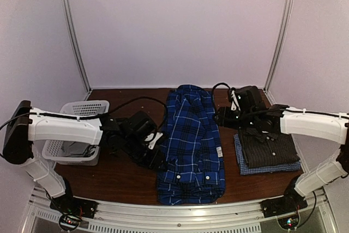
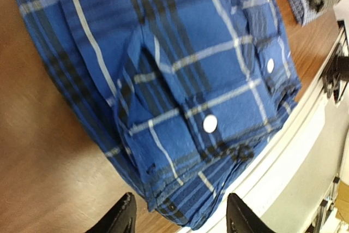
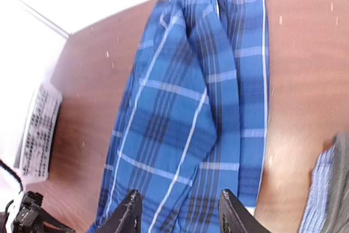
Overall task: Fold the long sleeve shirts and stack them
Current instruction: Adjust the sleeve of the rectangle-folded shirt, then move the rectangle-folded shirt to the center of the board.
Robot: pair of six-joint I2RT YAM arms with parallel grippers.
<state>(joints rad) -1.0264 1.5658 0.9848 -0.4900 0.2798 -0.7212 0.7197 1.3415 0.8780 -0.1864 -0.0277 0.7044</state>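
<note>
Blue plaid shirt, folded into a long strip at the middle of the table, with both grippers beside it. The long axis of the strip was laid from the near edge towards the far edge, and the buttoned cuff end was brought up to the near edge.

The left gripper was held low at the strip's left flank, towards the nearer half. Its fingers were spread apart and nothing was clamped between them. In the left wrist view the cloth was seen ahead of the fingertips.

Towards the near right corner, the dark grey shirt was found folded on top of the pale blue shirt. This stack was set just beside the strip's right flank, apart from it.

Farther back, the right gripper was held above the right flank of the farther half. Its fingers were likewise parted and empty.

A crosswise fold, end to end along this axis, is judged to be the remaining step before stacking. The near end was better placed for the left arm. The far end and the stack were better placed for the right.

A white mesh basket was left at the table's left edge.
</note>
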